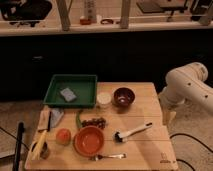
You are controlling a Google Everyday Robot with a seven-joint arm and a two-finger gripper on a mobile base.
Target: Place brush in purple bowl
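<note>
The brush point(134, 131) lies flat on the wooden table point(150, 150), right of centre. Its white handle points up and to the right, and its black bristle head point(120, 136) is at the lower left. The purple bowl point(123, 96) stands upright behind it, near the table's far edge, and looks empty. My white arm point(187, 85) reaches in from the right. The gripper point(169, 116) hangs at the arm's lower end, beside the table's right edge. It is apart from the brush, to the right of the handle tip, and holds nothing that I can see.
A white cup point(104, 99) stands left of the purple bowl. A green tray point(80, 80) with a grey sponge point(68, 94) is at the back left. An orange bowl point(89, 140), a metal fork point(107, 156), dark grapes point(94, 121) and an orange fruit point(63, 136) lie in front.
</note>
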